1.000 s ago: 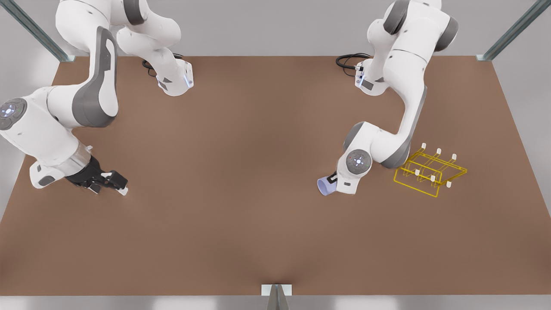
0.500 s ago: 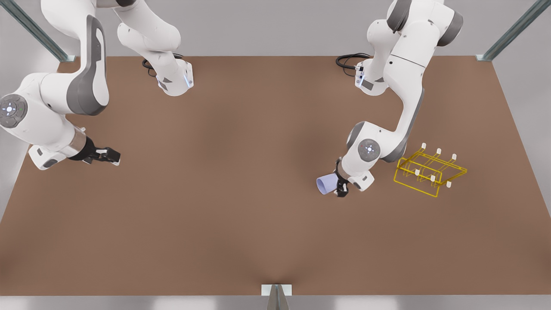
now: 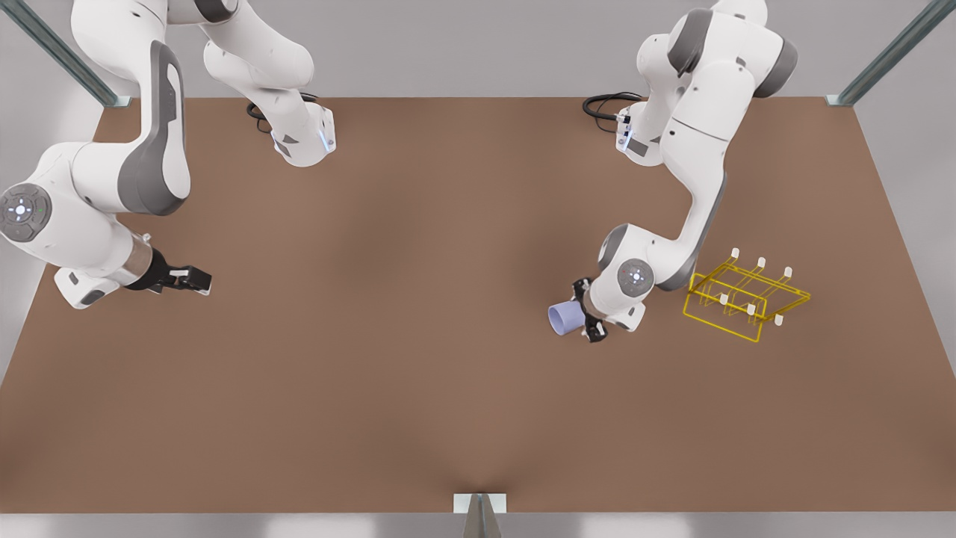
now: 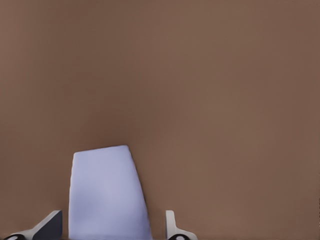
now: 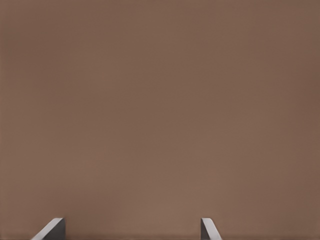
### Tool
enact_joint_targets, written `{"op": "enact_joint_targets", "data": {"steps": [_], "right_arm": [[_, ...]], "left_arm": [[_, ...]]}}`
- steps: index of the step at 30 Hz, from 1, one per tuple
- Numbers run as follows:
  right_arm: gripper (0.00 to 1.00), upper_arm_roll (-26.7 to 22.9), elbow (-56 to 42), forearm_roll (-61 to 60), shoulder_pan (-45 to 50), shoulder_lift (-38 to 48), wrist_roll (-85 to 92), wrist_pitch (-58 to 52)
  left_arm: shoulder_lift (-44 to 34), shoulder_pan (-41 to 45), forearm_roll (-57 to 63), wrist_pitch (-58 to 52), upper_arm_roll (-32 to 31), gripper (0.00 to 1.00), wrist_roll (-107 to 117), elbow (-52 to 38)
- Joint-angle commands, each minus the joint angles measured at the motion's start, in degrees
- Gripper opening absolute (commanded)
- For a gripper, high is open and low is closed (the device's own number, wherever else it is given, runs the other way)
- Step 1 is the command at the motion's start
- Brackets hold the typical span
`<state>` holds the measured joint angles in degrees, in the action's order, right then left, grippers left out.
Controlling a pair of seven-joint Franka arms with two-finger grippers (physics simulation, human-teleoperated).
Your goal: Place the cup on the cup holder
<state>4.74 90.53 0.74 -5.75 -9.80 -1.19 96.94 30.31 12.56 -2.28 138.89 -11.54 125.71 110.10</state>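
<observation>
The lavender-blue cup lies on its side on the brown table, its mouth toward the front view's left. My left gripper is low at the cup's base end, open, one finger on each side of it. In the left wrist view the cup sits between the fingertips with small gaps on both sides. The yellow wire cup holder, with white-capped prongs, stands just to the front view's right of that arm. My right gripper waits open over bare table at the front view's far left, fingers wide apart.
Both arm bases stand at the table's far edge, with black cables beside the right-hand one. Metal frame posts rise at the far corners. Bare tabletop separates the two grippers.
The left wrist has turned so that its fingers now straddle the cup, which stayed about where it was. The right arm has drawn back toward the front view's left and lifted slightly.
</observation>
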Motion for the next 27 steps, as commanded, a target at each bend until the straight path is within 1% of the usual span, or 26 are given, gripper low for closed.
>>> {"op": "enact_joint_targets", "data": {"steps": [1, 8, 17, 27], "right_arm": [[1.0, 0.0, 0.0, 0.0, -0.1, 0.0, 0.4, -0.3], [1.0, 0.0, -0.3, 0.0, -0.1, -0.3, 0.3, -0.2], [1.0, 0.0, -1.2, -0.1, -0.1, -0.5, 0.5, -0.1], [1.0, 0.0, -1.1, -0.1, -0.1, -0.9, 0.6, -0.1]], "left_arm": [[0.3, 0.0, -0.2, 2.5, -0.1, 1.0, 14.9, 0.0], [1.6, -0.1, 0.0, 1.6, 0.0, 1.0, 14.7, 0.5], [0.5, 0.0, -1.2, -1.2, -0.2, 1.0, 15.0, 0.3], [2.3, 0.0, 0.0, 0.4, -0.1, 1.0, 12.8, -0.1]]}}
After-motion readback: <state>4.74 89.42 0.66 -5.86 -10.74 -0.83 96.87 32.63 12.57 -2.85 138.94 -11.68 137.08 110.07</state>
